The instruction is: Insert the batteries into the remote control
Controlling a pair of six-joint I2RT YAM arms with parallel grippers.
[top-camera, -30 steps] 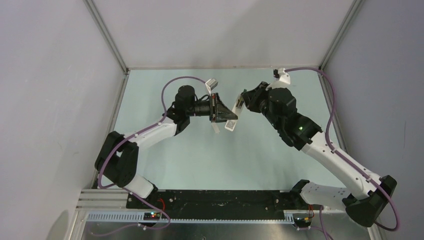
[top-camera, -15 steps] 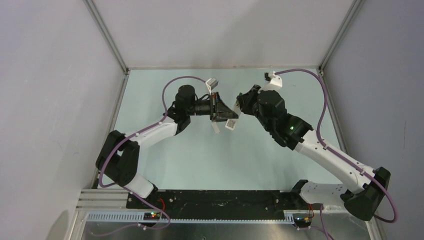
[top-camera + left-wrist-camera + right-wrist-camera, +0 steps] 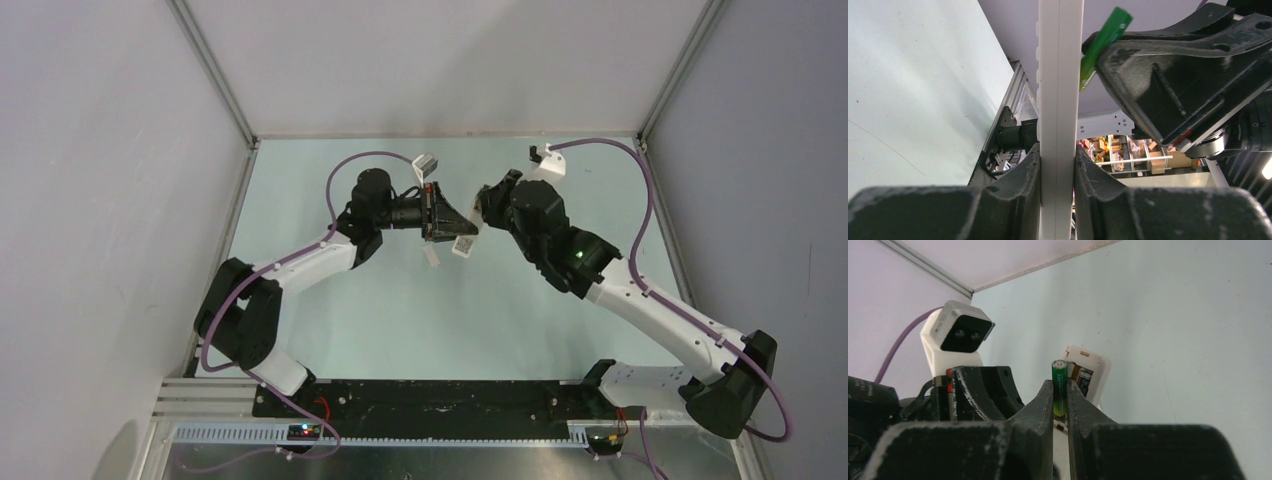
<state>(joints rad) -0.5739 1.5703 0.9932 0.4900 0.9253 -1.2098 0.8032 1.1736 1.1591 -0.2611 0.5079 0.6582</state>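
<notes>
My left gripper (image 3: pixel 447 220) is shut on the white remote control (image 3: pixel 463 245) and holds it above the table. In the left wrist view the remote (image 3: pixel 1060 75) stands upright between the fingers of the left gripper (image 3: pixel 1057 150). My right gripper (image 3: pixel 482 208) is shut on a green battery (image 3: pixel 1059 372), right beside the remote's open back (image 3: pixel 1093 365). A second, dark battery (image 3: pixel 1085 381) sits in the recess. In the left wrist view the green battery (image 3: pixel 1103 42) touches the remote's right edge. The right gripper (image 3: pixel 1059 390) clamps the battery's lower half.
The pale green table floor (image 3: pixel 400 310) lies below both arms. White walls and a metal frame (image 3: pixel 215 90) close in the left, back and right. The left wrist camera housing (image 3: pixel 959 337) stands just left of the battery. The purple cables (image 3: pixel 640 200) loop over the arms.
My right gripper has moved down with the green battery, up against the remote. The left gripper has held the remote almost still.
</notes>
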